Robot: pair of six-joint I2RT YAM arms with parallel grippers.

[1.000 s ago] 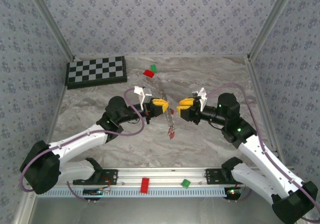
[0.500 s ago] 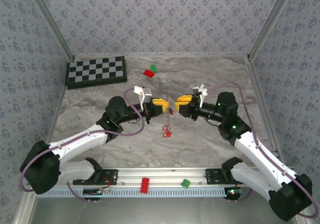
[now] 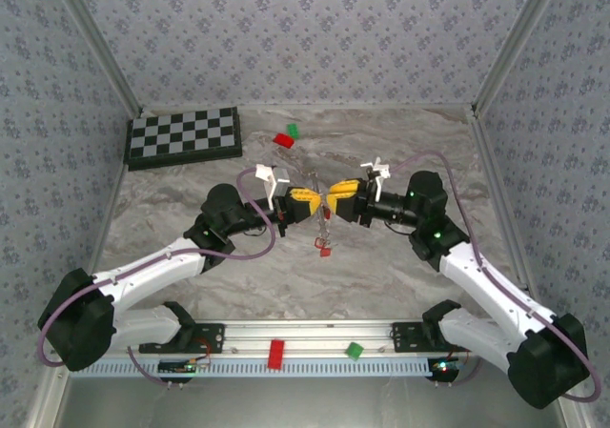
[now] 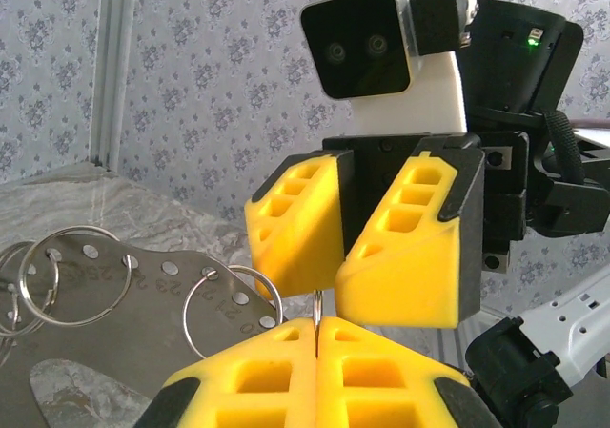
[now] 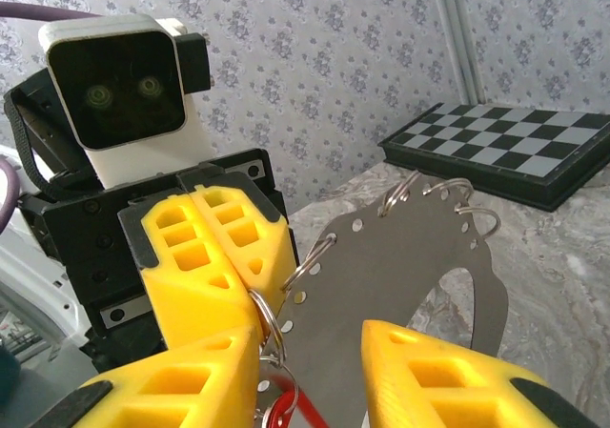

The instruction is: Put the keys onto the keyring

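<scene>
The keyring (image 4: 105, 295) is a flat grey plate with numbered holes and several silver split rings, held up in the air between the two arms. My left gripper (image 4: 315, 325) is shut on one thin split ring (image 4: 315, 304), edge-on between its yellow pads. Opposite it, my right gripper (image 5: 310, 371) stands open, its fingers either side of the keyring plate (image 5: 400, 266) and close to the left gripper (image 5: 253, 290). Red-headed keys (image 5: 286, 411) hang from a ring just below; from above, the keys (image 3: 324, 247) dangle under the two grippers (image 3: 310, 202) (image 3: 341, 194).
A folded chessboard (image 3: 183, 135) lies at the back left. A red block (image 3: 283, 140) and a green block (image 3: 294, 131) sit behind the grippers. Another red block (image 3: 276, 353) and green block (image 3: 354, 351) rest on the front rail. Patterned walls close in three sides.
My right gripper has moved left, right up to the left gripper and the keyring. The hanging keys have swung slightly. The left arm has stayed in place.
</scene>
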